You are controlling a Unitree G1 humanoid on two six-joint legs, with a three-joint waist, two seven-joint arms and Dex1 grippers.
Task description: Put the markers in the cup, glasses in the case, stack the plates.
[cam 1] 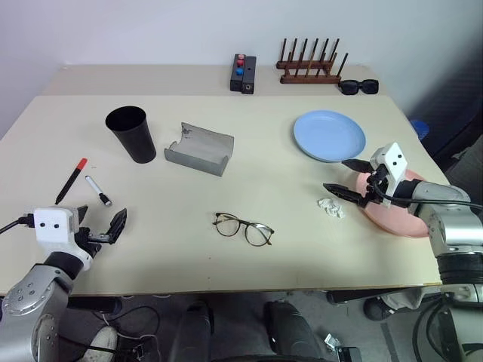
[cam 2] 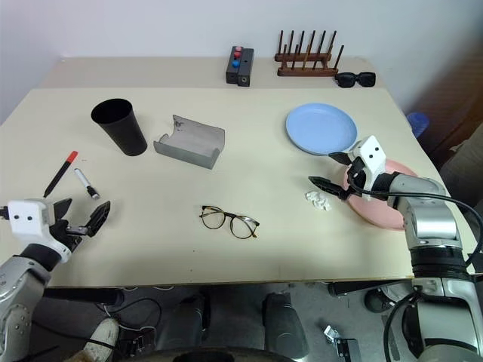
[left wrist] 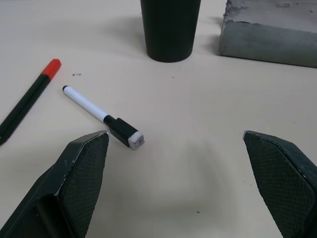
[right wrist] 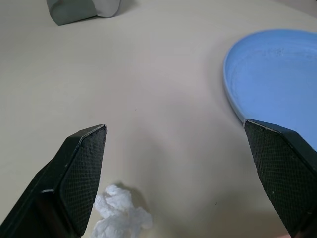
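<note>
The salmon pink round plate (cam 1: 400, 215) at 3 o'clock on the cream desk (cam 1: 226, 249) is partly hidden behind the right arm, its outer edge close to the desk rim. The right pincer (cam 1: 346, 179) hangs with its black fingers spread wide and holding nothing, just above a small crumpled white paper scrap (cam 1: 331, 207) and beside the light blue round plate (cam 1: 329, 135). The left pincer (cam 2: 79, 217) at 8 o'clock is likewise wide open and empty, apart from the two markers ahead of it: the black pen with a red cap (cam 1: 70, 181) and the white pen with black ends (cam 1: 98, 190), lying near each other on the desk. The tall matte black tapered cup (cam 1: 131, 133) stands upright at 10 o'clock, the grey felt glasses case (cam 1: 198, 148) just beside it, its flap open. The thin dark wire-frame glasses (cam 1: 243, 228) lie near the desk's middle, toward 6 o'clock. No writing is legible anywhere.
</note>
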